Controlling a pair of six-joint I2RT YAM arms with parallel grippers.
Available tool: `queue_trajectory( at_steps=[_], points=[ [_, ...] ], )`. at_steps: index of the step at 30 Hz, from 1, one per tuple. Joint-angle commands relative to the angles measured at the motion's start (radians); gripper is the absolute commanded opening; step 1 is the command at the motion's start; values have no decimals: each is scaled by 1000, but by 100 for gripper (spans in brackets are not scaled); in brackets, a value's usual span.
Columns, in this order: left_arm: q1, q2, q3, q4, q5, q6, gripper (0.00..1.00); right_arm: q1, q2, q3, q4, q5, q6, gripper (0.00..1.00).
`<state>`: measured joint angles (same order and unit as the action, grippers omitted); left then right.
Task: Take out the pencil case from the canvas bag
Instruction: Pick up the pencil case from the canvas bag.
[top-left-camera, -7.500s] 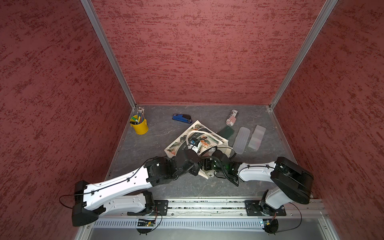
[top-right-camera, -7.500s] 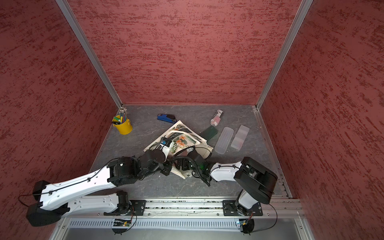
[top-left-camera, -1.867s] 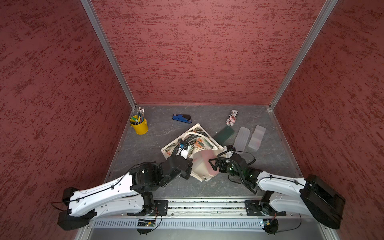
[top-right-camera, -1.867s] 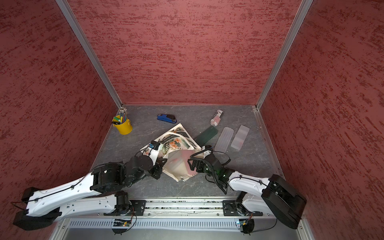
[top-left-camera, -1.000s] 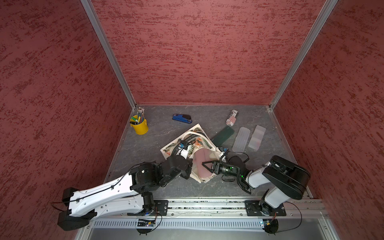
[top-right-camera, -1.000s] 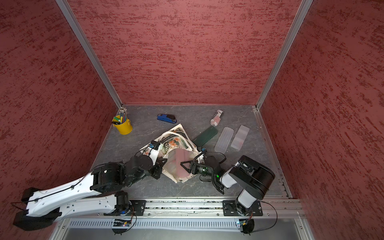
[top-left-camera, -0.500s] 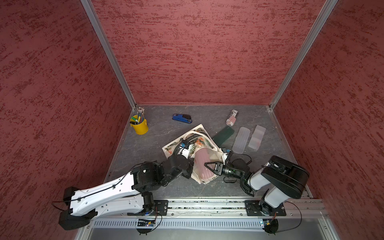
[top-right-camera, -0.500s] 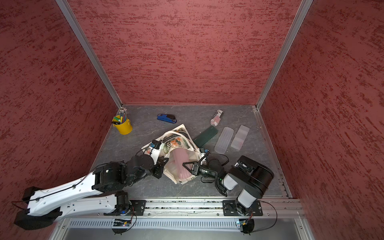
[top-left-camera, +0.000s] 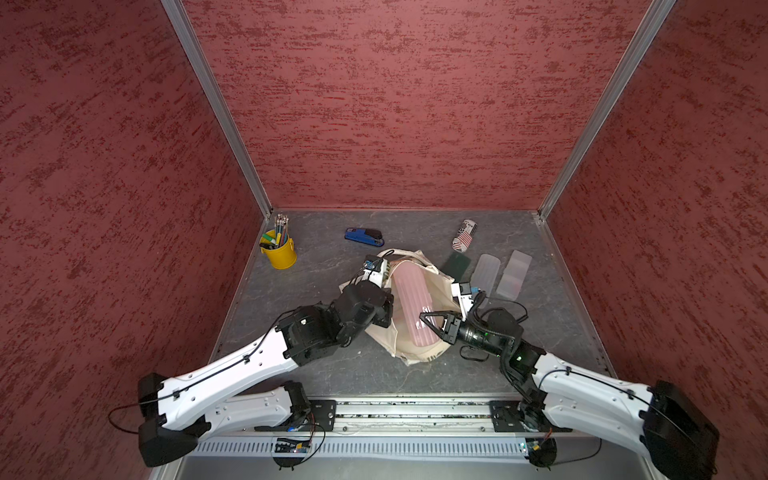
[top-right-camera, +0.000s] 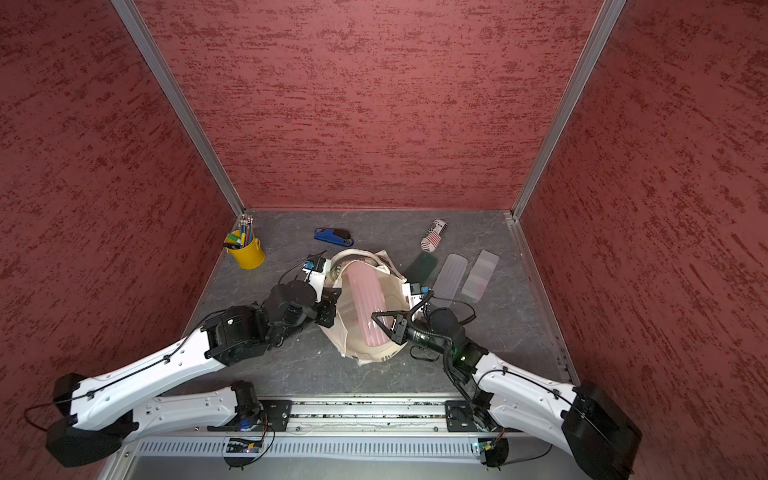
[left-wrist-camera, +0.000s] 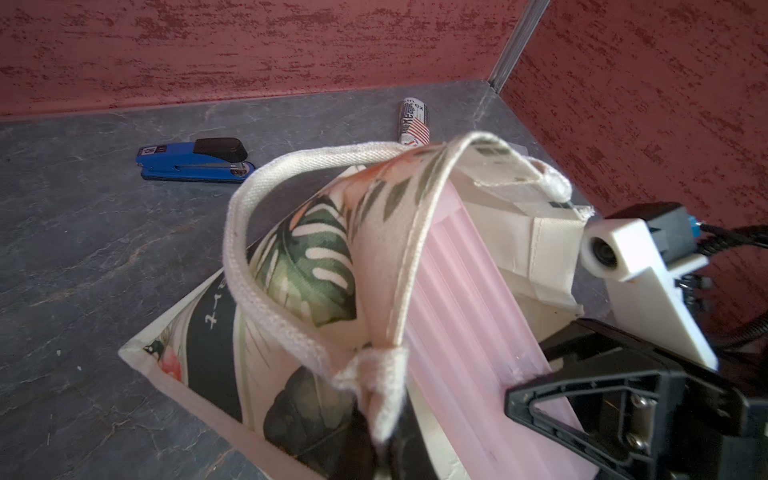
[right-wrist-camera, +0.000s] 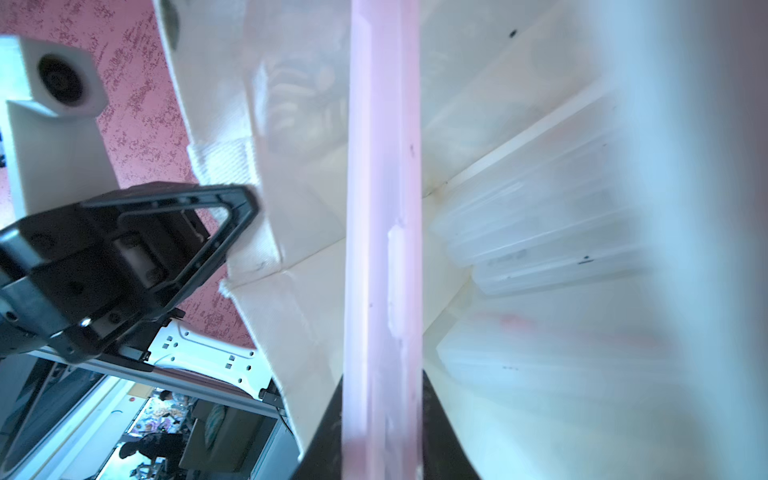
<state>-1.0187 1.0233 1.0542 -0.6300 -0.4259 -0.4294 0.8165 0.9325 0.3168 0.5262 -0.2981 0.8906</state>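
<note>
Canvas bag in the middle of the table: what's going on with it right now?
The left gripper is shut on the rim of the canvas bag beside a handle, holding its mouth open. The right gripper reaches into that mouth and is closed on the pink pencil case near the end closest to the robot. The case is tilted up but not yet clear of the bag. More clear cases lie deeper inside, seen from the right wrist.
</note>
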Motion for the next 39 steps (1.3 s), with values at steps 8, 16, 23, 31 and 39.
queue_trajectory(
  at_steps=[8,16,23,31,39],
  points=[
    [131,31,99,12,44,26,0,-14,-179,50,-258,94,-53,15],
    [169,-75,98,-82,-22,18,0,-71,-258,71,-367,58,-61,13],
    [175,-183,56,-175,-48,-40,0,-142,-226,103,-369,8,-81,13],
    [172,-326,-4,-268,-48,-108,0,-206,-142,174,-357,-38,-103,13],
    [171,-414,-53,-323,-47,-129,0,-290,-36,282,-387,-67,-120,12]
  ],
)
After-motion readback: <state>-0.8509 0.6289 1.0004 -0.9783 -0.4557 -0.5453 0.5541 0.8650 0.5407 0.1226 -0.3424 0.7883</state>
